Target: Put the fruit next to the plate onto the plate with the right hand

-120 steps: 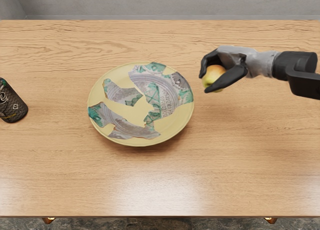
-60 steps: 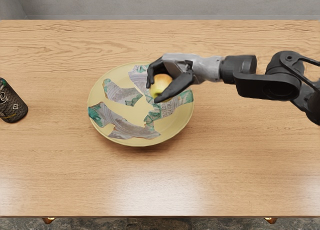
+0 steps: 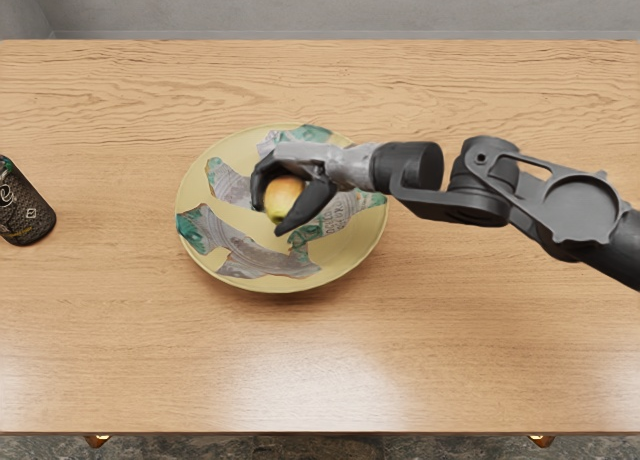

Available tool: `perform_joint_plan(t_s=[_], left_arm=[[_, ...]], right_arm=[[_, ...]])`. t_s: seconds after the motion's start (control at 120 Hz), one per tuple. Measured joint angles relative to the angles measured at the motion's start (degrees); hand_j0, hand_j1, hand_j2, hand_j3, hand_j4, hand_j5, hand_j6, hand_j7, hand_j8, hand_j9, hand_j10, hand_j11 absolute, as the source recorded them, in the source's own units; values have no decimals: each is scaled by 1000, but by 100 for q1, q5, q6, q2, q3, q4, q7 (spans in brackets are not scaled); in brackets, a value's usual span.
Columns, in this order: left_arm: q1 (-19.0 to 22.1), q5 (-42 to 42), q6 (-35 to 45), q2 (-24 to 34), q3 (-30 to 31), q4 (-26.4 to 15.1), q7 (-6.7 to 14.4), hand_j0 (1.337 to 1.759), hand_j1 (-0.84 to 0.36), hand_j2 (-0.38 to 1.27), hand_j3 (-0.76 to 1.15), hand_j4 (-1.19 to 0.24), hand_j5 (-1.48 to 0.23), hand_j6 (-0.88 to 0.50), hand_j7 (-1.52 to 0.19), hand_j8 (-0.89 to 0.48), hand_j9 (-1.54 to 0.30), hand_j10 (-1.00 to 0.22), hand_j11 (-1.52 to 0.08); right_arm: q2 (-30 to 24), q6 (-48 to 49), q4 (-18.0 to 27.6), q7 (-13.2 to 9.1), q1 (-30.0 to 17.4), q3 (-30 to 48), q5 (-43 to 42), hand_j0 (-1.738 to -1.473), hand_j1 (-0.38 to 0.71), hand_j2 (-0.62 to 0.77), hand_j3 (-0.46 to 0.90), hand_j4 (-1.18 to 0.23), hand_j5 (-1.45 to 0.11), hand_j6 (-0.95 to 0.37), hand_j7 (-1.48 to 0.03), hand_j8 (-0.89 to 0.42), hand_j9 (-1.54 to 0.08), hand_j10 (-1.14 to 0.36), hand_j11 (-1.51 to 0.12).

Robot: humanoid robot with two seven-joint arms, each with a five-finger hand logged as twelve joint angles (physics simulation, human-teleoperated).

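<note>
A yellow plate (image 3: 200, 195) with grey and green fish patterns lies at the middle of the wooden table. My right hand (image 3: 284, 192) reaches in from the right edge and hovers over the plate's centre. Its dark fingers are curled around a yellow-red apple (image 3: 283, 194). Whether the apple touches the plate cannot be seen, as the hand covers its underside. No left arm shows.
A dark can (image 3: 20, 202) lies on its side at the table's left edge. The right forearm (image 3: 520, 192) stretches across the table's right half above the wood.
The right hand carried the apple leftward from beside the plate's right rim to over the plate's centre, and the arm extended further into the picture.
</note>
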Motion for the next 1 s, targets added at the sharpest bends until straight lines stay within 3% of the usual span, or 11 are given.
perform_joint_plan(t_s=[0.158, 0.375, 0.617, 0.817, 1.0], left_arm=[[0, 0, 0, 0, -1, 0, 0, 1658, 55, 49, 0, -245, -318, -245, -318, -245, -318, -245, -318], [0, 0, 0, 0, -2, 0, -1, 1658, 55, 49, 0, -245, -318, -245, -318, -245, -318, -245, -318], [0, 1, 0, 0, -3, 0, -1, 1658, 55, 49, 0, -245, -318, -245, -318, -245, -318, -245, -318], [0, 2, 0, 0, -1, 0, -1, 1658, 55, 49, 0, -245, -318, -245, -318, -245, -318, -245, -318], [0, 0, 0, 0, -3, 0, -1, 1658, 55, 49, 0, -245, -318, -245, -318, -245, -318, -245, -318]], right_arm=[[21, -46, -18, -12, -23, -1, 44, -1651, 146, -61, 0, -566, -734, -482, -735, -353, -740, -325, -748], [-22, -115, -32, -26, -24, 31, 237, -1656, -19, -47, 0, -329, -427, -300, -427, -255, -429, -245, -431], [-847, 618, 271, 86, 9, 254, 2251, -1657, -214, -20, 0, -130, -168, -121, -168, -108, -169, -104, -170], [-1813, 1330, 653, 58, -38, 301, 3849, -1658, -272, -11, 0, -71, -92, -68, -92, -62, -92, -61, -92], [-2440, 1446, 721, -149, -245, 272, 4812, -1658, -294, -8, 0, -49, -64, -48, -64, -46, -64, -45, -64]])
